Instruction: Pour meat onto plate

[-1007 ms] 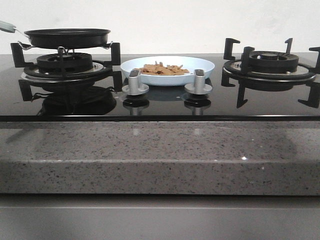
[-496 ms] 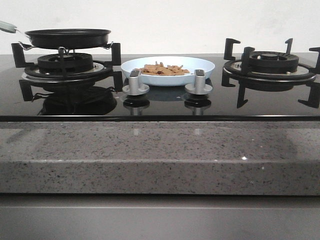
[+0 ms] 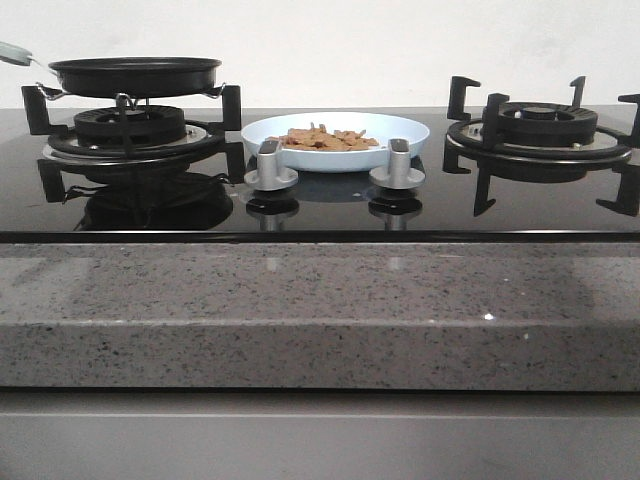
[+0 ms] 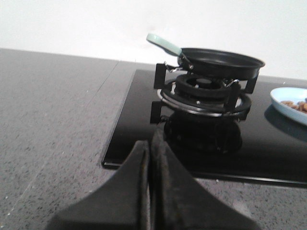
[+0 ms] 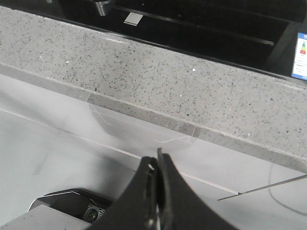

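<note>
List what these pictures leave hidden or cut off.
- Inside of the frying pan: hidden by its own rim, front and left wrist views.
- Pan handle: cut by the front view's edge.
- Plate with meat: cut by the left wrist view's edge.
- Plate's front rim: behind two knobs.

You saw the black glass hob (image 3: 320, 215) set in speckled stone counter (image 3: 320, 300), carrying the plate (image 3: 410, 130) between two burners.

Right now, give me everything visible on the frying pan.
The frying pan is black, round and shallow, matte-looking, with a pale mint-green handle angled up and away from the plate. It sits level on the left burner grate, its base resting on the grate. Its inside is not visible. No gripper touches it.
</note>
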`<action>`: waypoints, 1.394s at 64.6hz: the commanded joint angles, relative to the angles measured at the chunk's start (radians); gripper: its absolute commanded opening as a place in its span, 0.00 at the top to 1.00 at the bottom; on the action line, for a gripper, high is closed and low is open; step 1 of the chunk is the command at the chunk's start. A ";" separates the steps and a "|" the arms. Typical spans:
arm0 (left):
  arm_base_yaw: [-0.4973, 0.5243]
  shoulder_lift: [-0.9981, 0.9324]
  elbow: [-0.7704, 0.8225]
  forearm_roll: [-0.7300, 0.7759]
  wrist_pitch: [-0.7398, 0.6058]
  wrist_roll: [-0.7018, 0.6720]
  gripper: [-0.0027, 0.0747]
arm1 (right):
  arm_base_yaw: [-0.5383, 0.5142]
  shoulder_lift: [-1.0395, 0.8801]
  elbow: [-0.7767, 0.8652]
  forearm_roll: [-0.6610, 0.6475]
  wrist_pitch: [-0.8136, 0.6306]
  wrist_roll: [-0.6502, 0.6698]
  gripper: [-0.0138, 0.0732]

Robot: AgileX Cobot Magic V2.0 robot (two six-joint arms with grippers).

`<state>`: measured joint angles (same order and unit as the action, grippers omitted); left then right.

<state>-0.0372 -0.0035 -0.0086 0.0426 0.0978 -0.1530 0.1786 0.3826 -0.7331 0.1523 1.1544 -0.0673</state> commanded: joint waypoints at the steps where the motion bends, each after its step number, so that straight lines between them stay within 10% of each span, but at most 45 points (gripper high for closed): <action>1: 0.001 -0.019 0.022 -0.031 -0.197 -0.007 0.99 | 0.000 0.010 -0.021 0.005 -0.052 -0.003 0.92; 90: 0.001 -0.017 0.018 -0.083 -0.218 0.098 0.99 | 0.000 0.009 -0.020 0.005 -0.049 -0.003 0.92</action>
<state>-0.0372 -0.0035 0.0039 -0.0310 -0.0366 -0.0540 0.1786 0.3826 -0.7331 0.1523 1.1601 -0.0673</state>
